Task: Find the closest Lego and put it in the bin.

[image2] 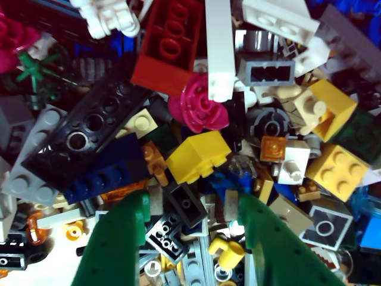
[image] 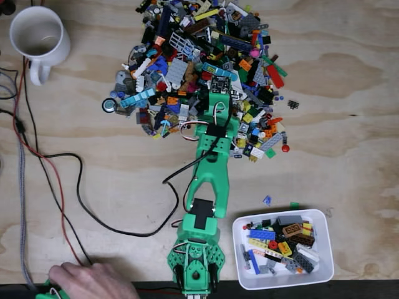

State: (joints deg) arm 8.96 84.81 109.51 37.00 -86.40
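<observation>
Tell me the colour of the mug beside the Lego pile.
White; the mug shows best in the fixed view.

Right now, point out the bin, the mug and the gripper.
bin (image: pixel 327 249), fixed view, right rim of the white tub.
mug (image: pixel 60 32), fixed view, right side of the rim.
gripper (image2: pixel 193 205), wrist view, midway between the green fingertips.

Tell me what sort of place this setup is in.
Probably a hobbyist's workbench rather than a factory or kitchen: a bare plywood tabletop, loose cables trailing across it, and a white mug beside a heap of Lego pieces that the green arm is reaching into.
</observation>
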